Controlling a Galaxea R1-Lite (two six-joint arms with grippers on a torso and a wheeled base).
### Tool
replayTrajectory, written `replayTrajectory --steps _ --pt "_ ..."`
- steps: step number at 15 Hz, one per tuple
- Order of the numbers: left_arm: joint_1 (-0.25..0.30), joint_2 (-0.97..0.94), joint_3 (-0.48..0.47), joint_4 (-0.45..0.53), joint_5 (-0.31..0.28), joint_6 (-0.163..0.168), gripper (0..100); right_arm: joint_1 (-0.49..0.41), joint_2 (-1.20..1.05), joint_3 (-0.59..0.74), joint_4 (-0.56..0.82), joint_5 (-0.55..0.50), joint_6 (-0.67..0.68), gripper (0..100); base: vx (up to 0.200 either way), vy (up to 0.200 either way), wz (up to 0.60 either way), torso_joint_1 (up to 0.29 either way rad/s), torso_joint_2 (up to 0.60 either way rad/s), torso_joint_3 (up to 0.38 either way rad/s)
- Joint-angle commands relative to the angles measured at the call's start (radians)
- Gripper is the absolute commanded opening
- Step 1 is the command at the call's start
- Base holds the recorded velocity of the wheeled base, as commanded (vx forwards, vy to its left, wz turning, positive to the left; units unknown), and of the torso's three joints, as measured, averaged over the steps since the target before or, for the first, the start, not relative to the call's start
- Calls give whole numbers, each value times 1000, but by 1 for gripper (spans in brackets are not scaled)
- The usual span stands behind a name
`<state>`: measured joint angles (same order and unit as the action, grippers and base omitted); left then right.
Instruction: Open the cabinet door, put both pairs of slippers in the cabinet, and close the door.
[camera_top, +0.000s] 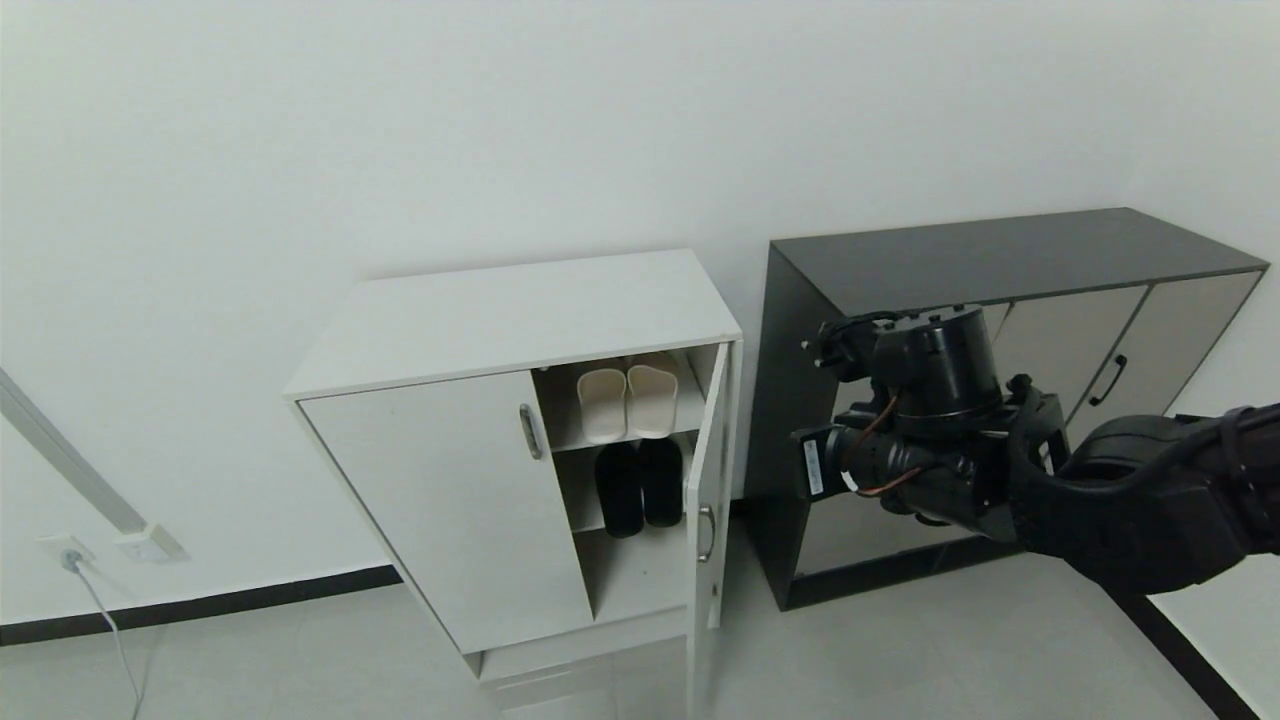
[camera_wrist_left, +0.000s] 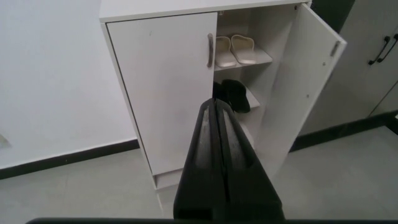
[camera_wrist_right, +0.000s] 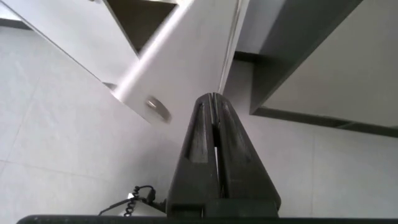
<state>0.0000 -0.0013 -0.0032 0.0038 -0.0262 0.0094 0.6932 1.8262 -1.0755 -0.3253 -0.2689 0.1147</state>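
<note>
The white cabinet (camera_top: 520, 320) stands against the wall with its right door (camera_top: 708, 470) swung open and its left door (camera_top: 440, 500) closed. A cream pair of slippers (camera_top: 627, 402) lies on the upper shelf and a black pair (camera_top: 640, 487) on the shelf below. My right arm's wrist (camera_top: 920, 430) hangs to the right of the open door. The right gripper (camera_wrist_right: 215, 99) is shut and empty, its tip just off the door's outer face (camera_wrist_right: 180, 68) beside the handle (camera_wrist_right: 155, 110). My left gripper (camera_wrist_left: 214, 104) is shut and empty, facing the cabinet front, where both pairs (camera_wrist_left: 239, 50) (camera_wrist_left: 235, 94) show.
A dark cabinet (camera_top: 1000, 260) with plain grey-beige doors stands right of the white one, close behind my right arm. A wall socket with a cable (camera_top: 70, 555) is at the lower left. Grey floor (camera_top: 900, 650) lies open in front of both cabinets.
</note>
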Motion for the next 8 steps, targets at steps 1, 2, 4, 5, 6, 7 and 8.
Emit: replayTrajectory --steps 1,2,4,5,6,7,8 --pt "0 1 0 -1 0 0 0 9 -7 12 0 -4 0 0 0 0 600 2 2 7" --pt "0 1 0 1 0 0 0 9 -5 14 0 -3 0 0 0 0 600 -7 2 7" --pt "0 1 0 1 0 0 0 9 -7 19 -1 0 0 0 0 0 600 10 0 0" --pt "0 1 0 1 0 0 0 8 -11 23 0 4 0 0 0 0 600 7 7 2" --pt "0 1 0 1 0 0 0 8 -10 25 -1 4 0 0 0 0 0 0 0 0" --pt "0 1 0 1 0 1 0 8 -10 28 0 4 0 0 0 0 0 0 0 0" --pt "0 1 0 1 0 1 0 8 -11 32 -1 2 -1 0 0 0 0 0 0 0"
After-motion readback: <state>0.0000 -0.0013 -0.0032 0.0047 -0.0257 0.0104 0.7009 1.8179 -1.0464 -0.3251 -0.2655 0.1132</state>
